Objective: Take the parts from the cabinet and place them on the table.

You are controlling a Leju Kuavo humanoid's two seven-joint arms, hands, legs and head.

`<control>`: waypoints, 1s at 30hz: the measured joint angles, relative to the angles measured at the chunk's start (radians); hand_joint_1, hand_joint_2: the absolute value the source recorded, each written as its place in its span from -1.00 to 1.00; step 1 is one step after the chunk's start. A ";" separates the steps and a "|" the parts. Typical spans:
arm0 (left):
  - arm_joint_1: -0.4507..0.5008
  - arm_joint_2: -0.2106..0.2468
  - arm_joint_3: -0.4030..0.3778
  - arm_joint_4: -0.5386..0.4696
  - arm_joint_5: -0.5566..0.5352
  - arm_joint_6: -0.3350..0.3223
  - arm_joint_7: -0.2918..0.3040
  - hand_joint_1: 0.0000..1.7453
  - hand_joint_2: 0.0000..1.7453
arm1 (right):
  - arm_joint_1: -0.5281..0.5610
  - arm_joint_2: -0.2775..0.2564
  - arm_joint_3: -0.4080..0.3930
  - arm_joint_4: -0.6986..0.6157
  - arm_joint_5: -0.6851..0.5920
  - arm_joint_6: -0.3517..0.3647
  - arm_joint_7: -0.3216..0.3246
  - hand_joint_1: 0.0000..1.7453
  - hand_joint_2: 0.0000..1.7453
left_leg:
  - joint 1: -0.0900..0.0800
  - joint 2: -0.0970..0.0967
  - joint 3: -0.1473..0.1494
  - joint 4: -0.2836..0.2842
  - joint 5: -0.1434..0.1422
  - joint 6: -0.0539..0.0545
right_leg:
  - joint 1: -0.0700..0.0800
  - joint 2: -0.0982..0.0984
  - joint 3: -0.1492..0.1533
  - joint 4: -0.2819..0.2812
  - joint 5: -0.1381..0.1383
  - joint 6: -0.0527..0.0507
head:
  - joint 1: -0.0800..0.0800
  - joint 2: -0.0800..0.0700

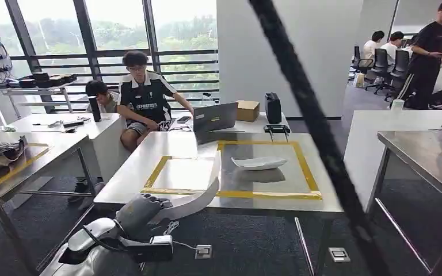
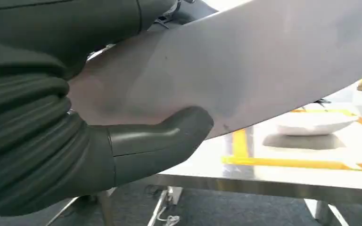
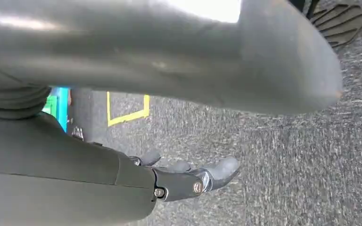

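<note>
My left hand (image 1: 138, 210) grips one end of a long curved white part (image 1: 198, 195) just below the front edge of the steel table (image 1: 144, 164). The part arcs up over the table's edge. In the left wrist view my thumb (image 2: 160, 141) presses against the same white part (image 2: 264, 61). A second white part (image 1: 259, 163) lies on the table inside a yellow tape square (image 1: 306, 168); it also appears as the white part on the table (image 2: 313, 123) in the left wrist view. My right hand (image 3: 179, 181) hangs over the grey carpet, fingers loosely apart, holding nothing.
A person (image 1: 144, 98) sits behind the table near a laptop (image 1: 214, 117), with another person beside. Steel tables stand at the left (image 1: 40, 155) and right (image 1: 431, 155). A black cable (image 1: 311, 121) crosses the head view diagonally. Floor sockets (image 1: 338, 253) sit under the table.
</note>
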 joint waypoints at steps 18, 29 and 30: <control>-0.007 -0.022 -0.010 -0.003 0.002 -0.009 0.000 1.00 1.00 | 0.003 0.003 -0.018 0.000 0.006 -0.094 -0.030 -1.00 -1.00 | -0.009 -0.048 0.110 -0.267 0.152 0.042 | 0.002 0.071 0.012 -0.032 0.019 0.014 | 0.002 0.000; -0.008 -0.024 -0.024 -0.003 0.003 -0.009 0.000 1.00 1.00 | 0.003 0.003 -0.019 0.000 0.011 -0.105 -0.034 -1.00 -1.00 | -0.011 -0.048 0.109 -0.265 0.150 0.044 | 0.000 0.071 0.012 -0.032 0.018 0.031 | 0.002 0.000; -0.008 -0.025 -0.024 -0.003 0.004 -0.009 0.000 1.00 1.00 | 0.003 0.003 -0.019 0.000 0.011 -0.104 -0.034 -1.00 -1.00 | -0.011 -0.048 0.109 -0.265 0.150 0.044 | 0.000 0.071 0.011 -0.032 0.018 0.031 | 0.002 0.000</control>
